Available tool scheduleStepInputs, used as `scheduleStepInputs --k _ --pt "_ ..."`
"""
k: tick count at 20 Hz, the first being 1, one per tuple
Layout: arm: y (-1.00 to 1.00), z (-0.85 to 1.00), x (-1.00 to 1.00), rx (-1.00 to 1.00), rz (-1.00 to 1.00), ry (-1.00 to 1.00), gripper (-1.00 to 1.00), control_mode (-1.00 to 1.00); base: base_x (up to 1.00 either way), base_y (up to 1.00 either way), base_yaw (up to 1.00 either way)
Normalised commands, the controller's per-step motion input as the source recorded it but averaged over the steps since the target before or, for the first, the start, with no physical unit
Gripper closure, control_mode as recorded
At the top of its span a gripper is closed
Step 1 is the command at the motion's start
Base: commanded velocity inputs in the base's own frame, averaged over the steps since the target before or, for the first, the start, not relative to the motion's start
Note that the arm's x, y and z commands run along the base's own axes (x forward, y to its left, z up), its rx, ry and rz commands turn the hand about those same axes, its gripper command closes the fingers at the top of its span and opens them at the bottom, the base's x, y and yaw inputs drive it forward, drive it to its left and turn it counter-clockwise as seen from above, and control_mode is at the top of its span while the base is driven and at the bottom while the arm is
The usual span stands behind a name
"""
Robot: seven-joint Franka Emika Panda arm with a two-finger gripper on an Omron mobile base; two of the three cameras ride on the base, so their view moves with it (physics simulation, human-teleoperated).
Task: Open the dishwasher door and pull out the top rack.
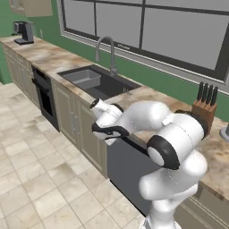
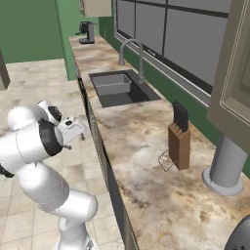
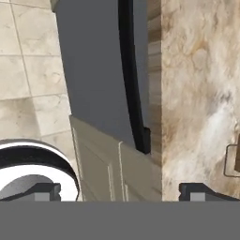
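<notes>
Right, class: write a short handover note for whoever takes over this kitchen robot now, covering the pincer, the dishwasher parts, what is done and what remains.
Pincer: open, holding nothing, poised above the counter edge and looking down along the cabinet fronts.
Dishwasher door: shut, flush under the counter; its black bar handle runs along the top edge, untouched.
Top rack: inside, behind the shut door.
Done: arm brought near the handle.
Left: grasp the handle, swing the door down, then pull out the top rack.

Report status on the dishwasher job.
Tool open, empty, above the counter edge. Wide dark grey dishwasher door shut, long black bar handle ungrasped. Nothing in the way.
</notes>
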Motion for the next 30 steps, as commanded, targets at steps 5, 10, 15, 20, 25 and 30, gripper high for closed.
scheduleStepInputs --k 5,10,15,20,25,30 --pt "0.0 -0.77 0.55 -0.2 0.0 0.25 -1.0 -1.0 0.0 0.0 0.0" --pt "0.0 -0.93 0.03 -0.34 -0.01 0.08 -1.0 -1.0 0.0 0.0 0.0" --pt "-0.16 -0.47 0.12 -0.28 -0.09 0.0 -1.0 -1.0 0.0 0.0 0.0" --pt "-0.38 -0.09 0.17 -0.16 -0.14 0.0 -1.0 -1.0 0.0 0.0 0.0" --pt "-0.31 -0.1 0.23 -0.18 -0.16 -0.04 -1.0 -1.0 0.0 0.0 0.0" --pt "-0.26 -0.08 0.09 -0.16 -0.15 -0.05 -1.0 -1.0 0.0 0.0 0.0"
